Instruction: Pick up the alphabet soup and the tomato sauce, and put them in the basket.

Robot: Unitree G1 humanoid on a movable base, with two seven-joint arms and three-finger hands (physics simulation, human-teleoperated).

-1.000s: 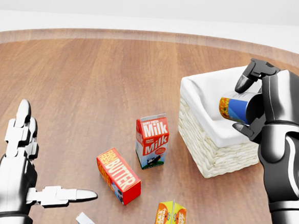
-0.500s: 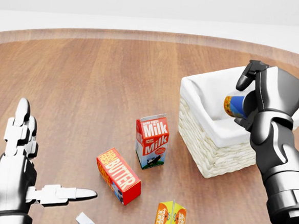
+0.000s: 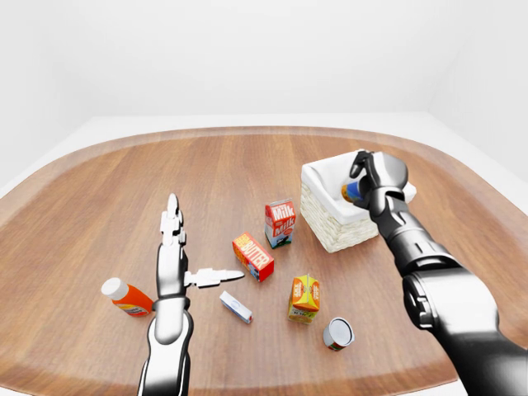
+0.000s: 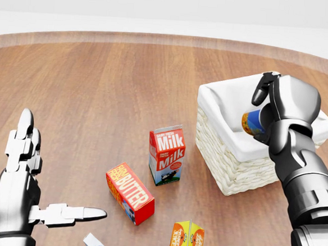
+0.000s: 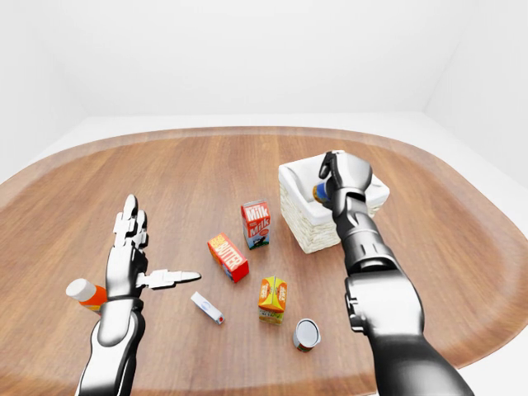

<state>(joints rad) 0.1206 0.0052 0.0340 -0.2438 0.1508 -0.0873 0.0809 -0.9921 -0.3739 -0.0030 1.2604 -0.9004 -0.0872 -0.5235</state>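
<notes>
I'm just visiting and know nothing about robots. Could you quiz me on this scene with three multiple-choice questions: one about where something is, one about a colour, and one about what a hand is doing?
1. In the head view, where does the milk carton stand relative to the basket?
A. To its left
B. Inside it
C. To its right

2. What main colour is the butter box?
A. Green
B. Red-orange
C. Purple

3. What is the right hand doing?
A. Resting flat on the table
B. Hanging with nothing in it
C. Holding a can over the basket

Answers: 1 A, the carton stands on the wood left of the wicker wall. 2 B, its faces are red-orange with white lettering. 3 C, the fingers close round a blue and orange can above the white lining, while the left hand is spread open.
</notes>
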